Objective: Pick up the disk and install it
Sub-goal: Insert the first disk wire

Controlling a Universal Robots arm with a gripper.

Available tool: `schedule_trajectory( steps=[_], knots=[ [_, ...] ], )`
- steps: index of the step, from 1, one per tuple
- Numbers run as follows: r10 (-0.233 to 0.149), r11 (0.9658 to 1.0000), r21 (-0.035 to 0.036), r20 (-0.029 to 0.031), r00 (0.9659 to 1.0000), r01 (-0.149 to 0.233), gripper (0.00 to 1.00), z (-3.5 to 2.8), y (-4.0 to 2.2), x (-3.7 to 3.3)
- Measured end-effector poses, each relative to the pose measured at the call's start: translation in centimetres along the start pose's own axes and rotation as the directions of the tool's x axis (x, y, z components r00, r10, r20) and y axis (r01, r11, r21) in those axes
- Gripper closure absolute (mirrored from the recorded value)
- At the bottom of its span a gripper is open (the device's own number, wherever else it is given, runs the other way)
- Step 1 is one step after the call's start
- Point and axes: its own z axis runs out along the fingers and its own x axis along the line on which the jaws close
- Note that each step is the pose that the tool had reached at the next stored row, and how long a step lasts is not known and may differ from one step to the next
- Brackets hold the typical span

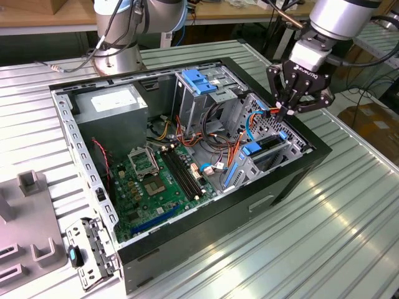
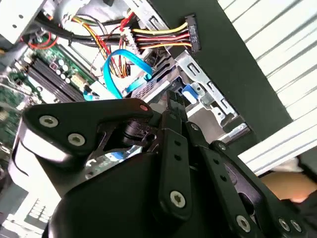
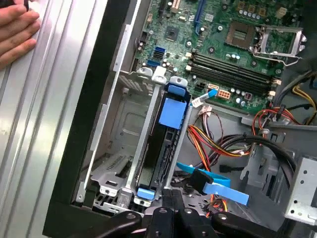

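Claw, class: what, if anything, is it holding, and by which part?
Cannot be told: the claw is at one end of the disk, contact hidden.

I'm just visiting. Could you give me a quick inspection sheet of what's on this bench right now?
Surface: ribbed metal table, carrying an open computer case.
Job's things: the disk sits on edge in the drive cage, blue rails showing.
Clutter: grey fixture and loose metal bracket beside the case.
Grippers: gripper directly above the drive cage.
Cables: blue flat cable; red-yellow power lead.
Surroundings: a person's hand on the table.
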Motion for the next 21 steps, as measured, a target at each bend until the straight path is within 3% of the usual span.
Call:
schedule_trajectory(
  steps=[1, 4, 8, 13, 16, 17, 18, 21],
  knots=[
    [-0.06, 0.9982, 0.0011, 0.0002, 0.9982, 0.06, 0.89, 0.0, 0.0, 0.0],
    [-0.107, 0.9943, 0.002, 0.0003, 0.9943, 0.107, 0.89, 0.0, -0.14, 0.03],
    [-0.12, 0.9927, 0.0023, 0.0003, 0.9927, 0.12, 0.89, 0.0, -0.51, 0.01],
    [-0.125, 0.9922, -0.0012, 0.002, 0.9922, 0.125, 0.89, 0.0, -1.46, -0.35],
    [-0.128, 0.9917, -0.0057, 0.0038, 0.9917, 0.128, 0.89, -0.08, -1.88, -0.49],
    [-0.131, 0.9914, -0.0074, 0.005, 0.9914, 0.131, 0.83, -0.14, -1.93, -0.48],
    [-0.138, 0.9904, -0.0115, 0.007, 0.9904, 0.138, 0.76, -0.34, -2.0, -0.48],
    [-0.161, 0.9867, -0.0183, 0.0106, 0.9869, 0.161, 0.76, -0.55, -2.22, -0.41]
  ],
)
